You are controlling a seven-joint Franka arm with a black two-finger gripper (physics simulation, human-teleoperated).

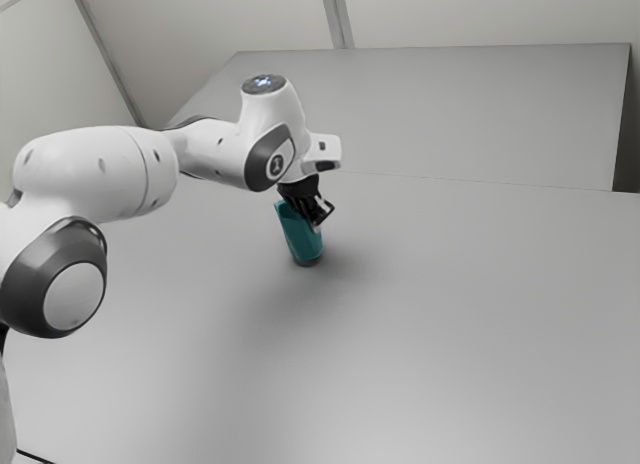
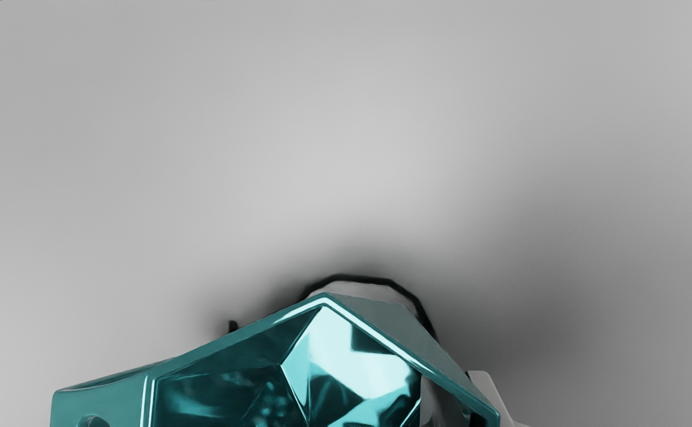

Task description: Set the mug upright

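Teal and glossy, the faceted mug (image 1: 303, 242) tilts at the black gripper (image 1: 319, 213), its jaws spread or pinching I cannot tell, over a smooth grey table (image 1: 450, 334) before pale walls (image 1: 220, 14).

Soft, diffuse light over the grey table (image 1: 450, 304), blurry-edged shadows below, crisp glare on teal facets (image 2: 346, 350).

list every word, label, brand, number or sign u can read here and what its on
No text can be read for certain.
Round badge near the wrist end of the arm: a pale mark, too small to read.
Dark cap on top of the arm: pale bluish marks, too small to read.
Mug: no lettering on the sides that show.
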